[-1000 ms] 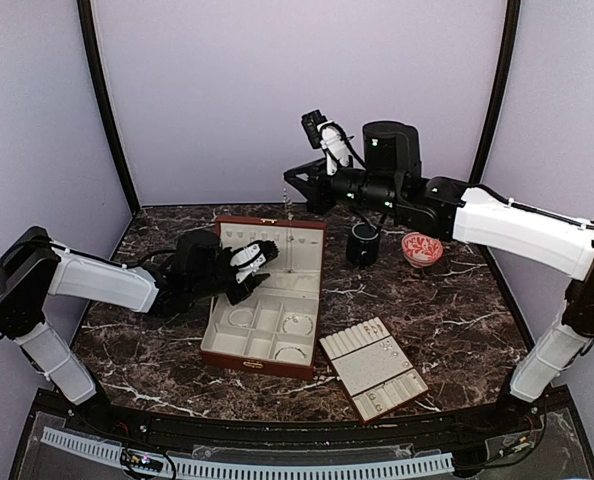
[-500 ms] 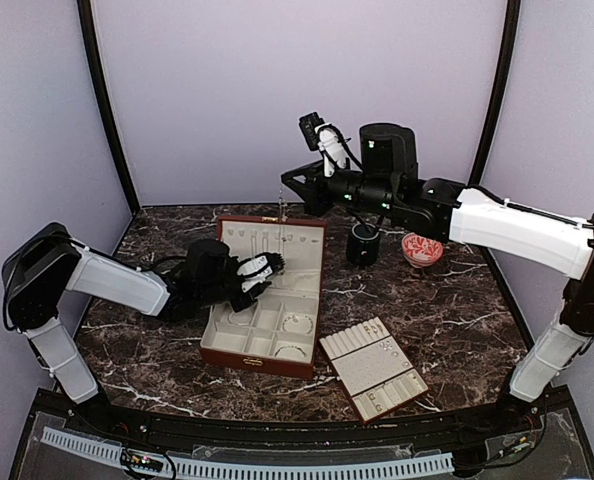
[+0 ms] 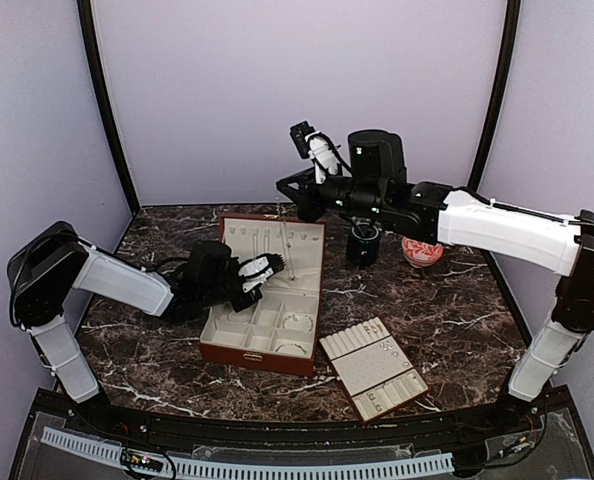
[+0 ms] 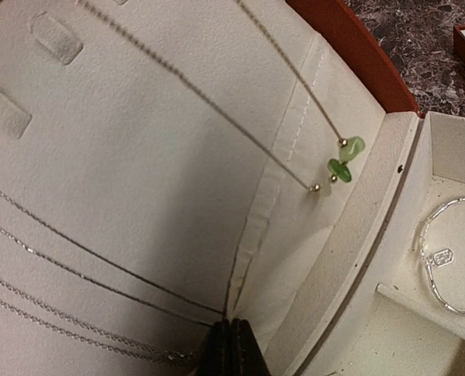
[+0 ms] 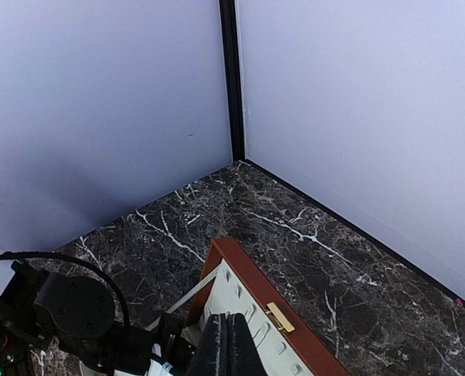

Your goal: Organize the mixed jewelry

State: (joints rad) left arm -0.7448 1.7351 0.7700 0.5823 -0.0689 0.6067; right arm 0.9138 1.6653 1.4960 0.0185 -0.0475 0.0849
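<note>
- Two grippers, both with jaws pressed together. Right gripper is raised above the back of the wooden box. A hair-thin line drops from it in the top view, so I judge it pinches the green-bead necklace by its chain. Its own wrist view shows the fingers closed with no gap; the chain is too fine to see there.
- Left gripper sits low over the box's open lid, tips closed on the edge of the lining's fabric pocket. Cannot tell whether anything else is caught between them.
- Where the pieces are: the necklace's two strands run straight and taut across the lid, with the beads at the fabric pocket. Several silver chains lie across the lining beside the left fingertips. At least two thin bangles lie in the box compartments. More small pieces sit on the slotted tray, just right of the box.
- Handling, chains (judgement): almost weightless and fully limp. Likely to swing and to snag on neighbouring chains or the lining tabs. Beads are probably hard and slick, so a poor grip point. Pinch the chain itself and move slowly so the pendant settles.
- Handling, bangle (judgement): stiff thin wire lying flat on the lining. Pinch across the wire, near its small tag.
</note>
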